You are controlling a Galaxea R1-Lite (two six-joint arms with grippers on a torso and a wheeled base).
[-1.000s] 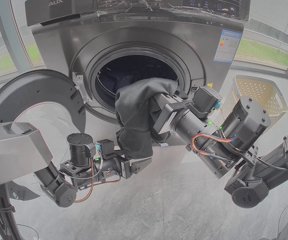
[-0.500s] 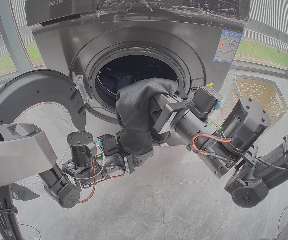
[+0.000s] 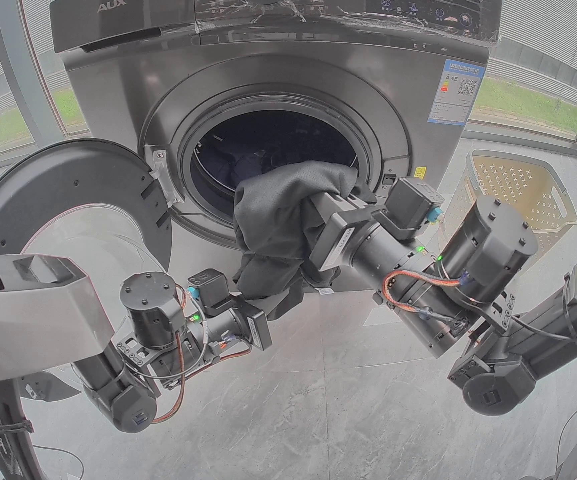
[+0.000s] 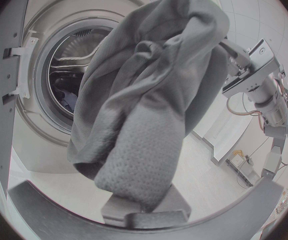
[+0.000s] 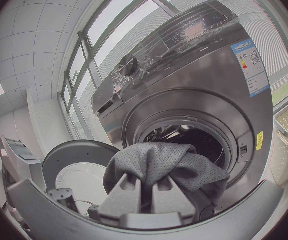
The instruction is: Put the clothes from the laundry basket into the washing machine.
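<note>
A dark grey garment (image 3: 275, 228) hangs in front of the washing machine's drum opening (image 3: 262, 135), its upper part at the rim. My right gripper (image 3: 318, 203) is shut on its top fold; in the right wrist view the cloth (image 5: 164, 164) bunches over the two closed fingers (image 5: 124, 194). My left gripper (image 3: 276, 303) sits just below the machine's front, pressed into the garment's hanging lower end (image 4: 144, 170), which covers its tip. Other dark clothes (image 4: 64, 97) lie inside the drum. The beige laundry basket (image 3: 522, 188) stands on the floor to the right of the machine.
The round machine door (image 3: 68, 188) stands swung open on the left, close behind my left arm. Glass walls rise on both sides of the machine (image 3: 268, 48). Bare grey tile floor (image 3: 328, 401) stretches in front.
My left gripper has risen and moved in under the garment's hanging end, which now covers its tip. My right gripper has held the garment in place at the opening.
</note>
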